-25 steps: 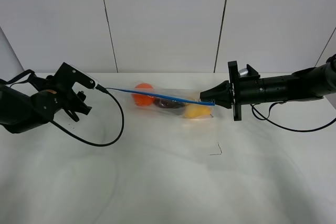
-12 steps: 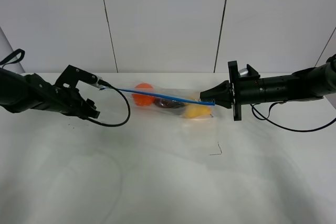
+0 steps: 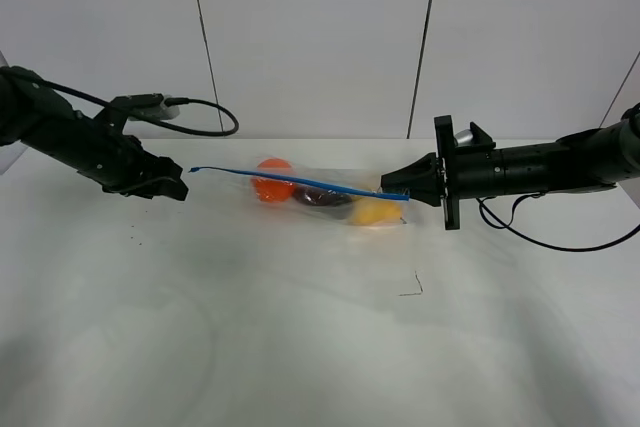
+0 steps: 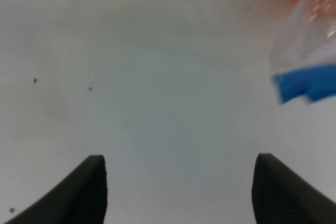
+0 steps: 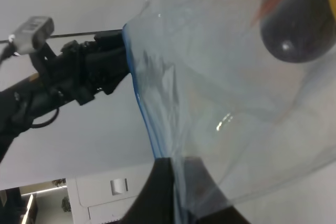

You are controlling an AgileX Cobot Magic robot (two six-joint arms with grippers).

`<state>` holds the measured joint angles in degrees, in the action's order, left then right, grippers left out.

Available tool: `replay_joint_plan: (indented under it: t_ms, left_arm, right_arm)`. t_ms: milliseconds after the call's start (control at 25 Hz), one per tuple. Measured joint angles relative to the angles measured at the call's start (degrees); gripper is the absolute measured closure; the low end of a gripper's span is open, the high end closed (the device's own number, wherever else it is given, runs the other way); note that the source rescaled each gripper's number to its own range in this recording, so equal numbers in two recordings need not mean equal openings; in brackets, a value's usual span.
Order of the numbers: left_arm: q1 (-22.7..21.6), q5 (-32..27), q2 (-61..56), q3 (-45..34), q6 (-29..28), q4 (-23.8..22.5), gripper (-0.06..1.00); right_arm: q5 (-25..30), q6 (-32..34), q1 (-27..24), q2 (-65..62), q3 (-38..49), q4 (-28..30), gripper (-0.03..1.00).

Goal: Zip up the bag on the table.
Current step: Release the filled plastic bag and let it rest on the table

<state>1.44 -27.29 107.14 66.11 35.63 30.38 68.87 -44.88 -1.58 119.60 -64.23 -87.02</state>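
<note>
Just changed: a second ago our left hand [image 3: 172, 189] was at the free end of the blue zip strip [image 3: 290, 181]. Now it sits beside that end, apart from it, swung off toward the left side of the table [image 3: 300, 347].
Left hand: released, with its fingers [image 4: 94, 184] spread wide and only bare table between them.
Right hand [image 3: 408, 187]: clenched on the bag [image 3: 320, 197] at the other end of the strip, as before.
Bag: lying toward the back of the table, between our two hands. The strip's free end juts out toward the left hand, and orange, dark and yellow items show through the plastic.
Meaning: we judge the zipping pull finished, since the strip reads as one line end to end. We cannot tell whether it is sealed all along.
Left to do: likely only for our right hand to let go.
</note>
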Motion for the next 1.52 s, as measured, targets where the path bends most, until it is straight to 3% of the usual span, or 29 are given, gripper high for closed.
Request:
replay_joint_plan:
  t_ms: [200,480,560,840,1080,1320,1520]
  left_arm:
    - [0.0,-6.65,0.0,2.33,-7.88,-4.25,-0.01]
    - [0.0,-24.89,0.0,12.87,-29.05,-22.8,-0.05]
    - [-0.06,-30.51,0.0,15.73,-32.34,-27.07,-0.05]
    - [-0.11,-40.61,0.0,17.5,-34.19,-29.74,-0.06]
    - [-0.32,-40.61,-0.47,17.12,-37.64,-34.7,-0.06]
    - [-0.77,-40.61,-9.06,9.02,-38.09,-35.41,-0.06]
    - [-0.77,-40.61,-21.07,-2.77,-37.54,-35.41,-0.06]
  right_arm:
    - [0.0,0.0,0.0,0.0,0.0,-0.11,0.96]
    - [0.0,0.0,0.0,0.0,0.0,-0.11,0.96]
    - [0.0,0.0,0.0,0.0,0.0,-0.11,0.96]
    - [0.0,0.0,0.0,0.0,0.0,-0.11,0.96]
    - [0.0,0.0,0.0,0.0,0.0,-0.11,0.96]
    - [0.0,0.0,0.0,0.0,0.0,-0.11,0.96]
    - [0.0,0.0,0.0,0.0,0.0,-0.11,0.96]
